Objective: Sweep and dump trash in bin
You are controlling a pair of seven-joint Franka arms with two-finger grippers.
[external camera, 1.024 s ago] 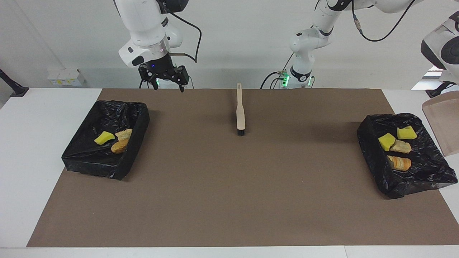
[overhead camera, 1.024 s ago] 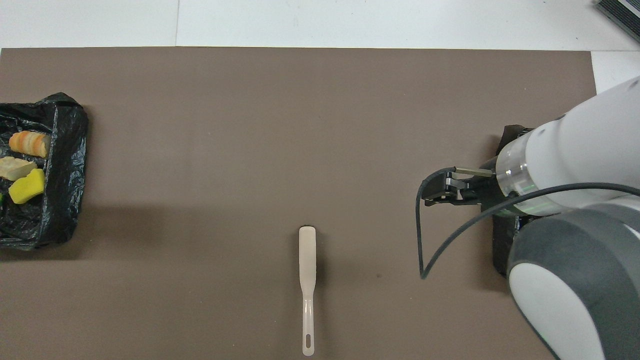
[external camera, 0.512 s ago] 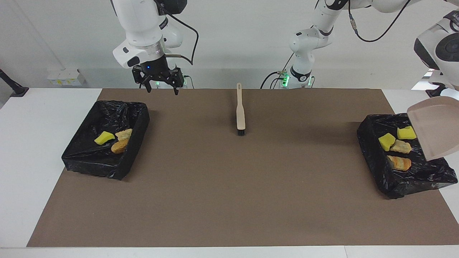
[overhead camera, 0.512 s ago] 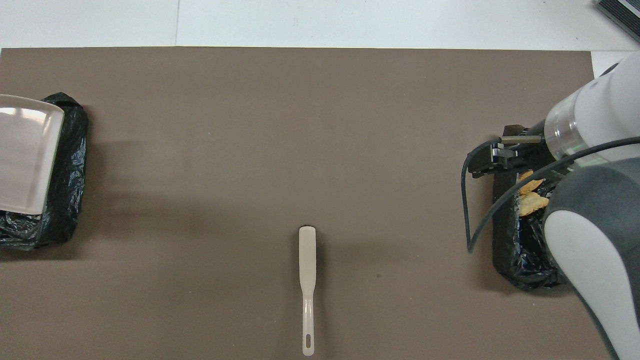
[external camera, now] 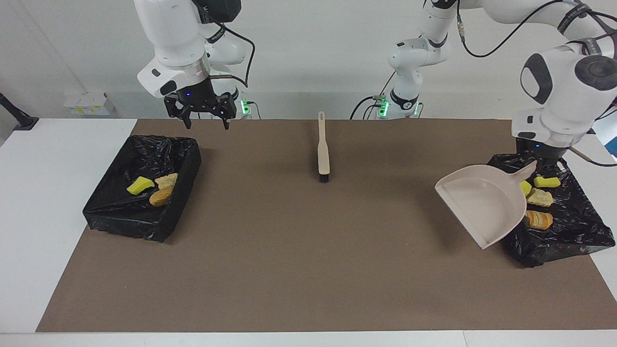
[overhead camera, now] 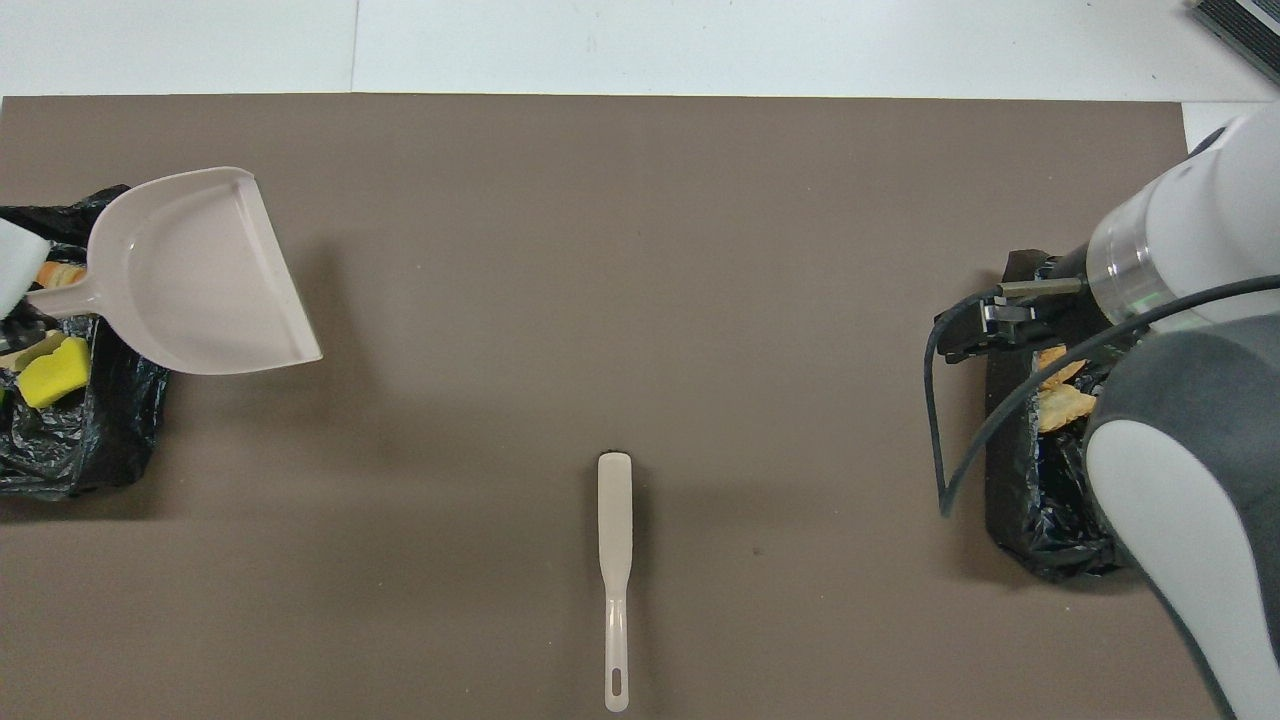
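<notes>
Trash [external camera: 537, 197] in bin [external camera: 573, 226] — left gripper [external camera: 547, 166] clasps unlabelled dustpan [external camera: 482, 205]

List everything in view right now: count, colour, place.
Bins: 2, lined with black bags, one at each end of the brown mat.
Trash: 7 lumps, all in the bins. Right arm's end: 1 yellow, 1 beige, 1 orange-brown. Left arm's end: 2 yellow, 1 beige, 1 orange-brown.
Brush: 1, beige handle, dark bristles, flat on the mat mid-table, near the robots.
Dustpan: 1, pale pink-beige, empty, held in the air, tilted, over the mat beside the bin at the left arm's end.
Mat: 1, brown, covers most of the white table.
Left gripper: shut on the dustpan's handle, over that bin.
Right gripper: open, empty, raised over the near edge of the other bin.
</notes>
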